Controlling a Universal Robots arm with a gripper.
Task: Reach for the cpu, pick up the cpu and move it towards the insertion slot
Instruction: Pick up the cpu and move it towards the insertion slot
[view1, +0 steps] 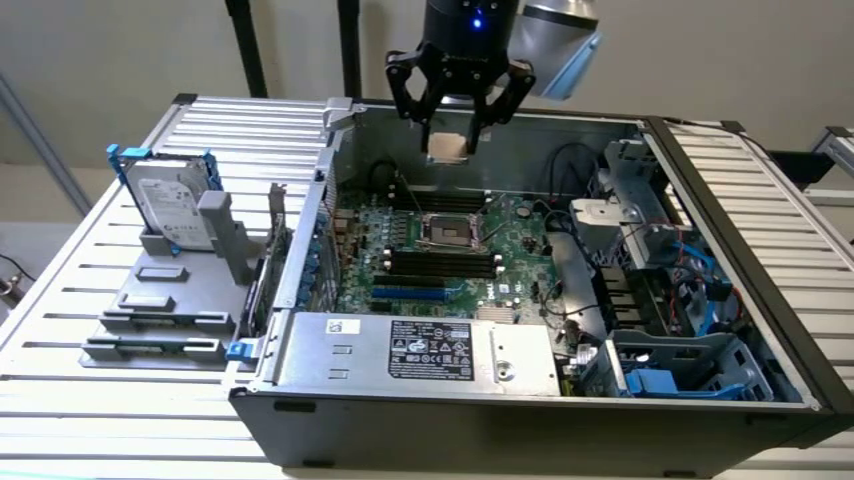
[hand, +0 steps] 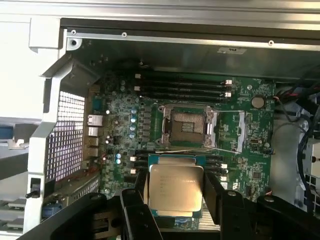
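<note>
My gripper (view1: 449, 146) hangs over the open computer case, above its far wall, with its black fingers closed on the cpu (view1: 447, 147), a small flat square chip. In the wrist view the cpu (hand: 176, 186) shows its silver-grey top with a green rim, clamped between the two black fingers (hand: 214, 196). The insertion slot (view1: 447, 232) lies below on the green motherboard, a square socket with a silvery frame and dark centre. In the wrist view the insertion slot (hand: 186, 127) sits just beyond the held chip, uncovered, with its thin wire lever beside it.
Long black memory slots (view1: 435, 262) flank the socket. A power supply (view1: 424, 352) fills the case's near side, and cables and blue drive bays (view1: 681, 375) crowd the exterior view's right. An upright hard drive (view1: 171, 205) stands on a grey fixture outside the case, at the left.
</note>
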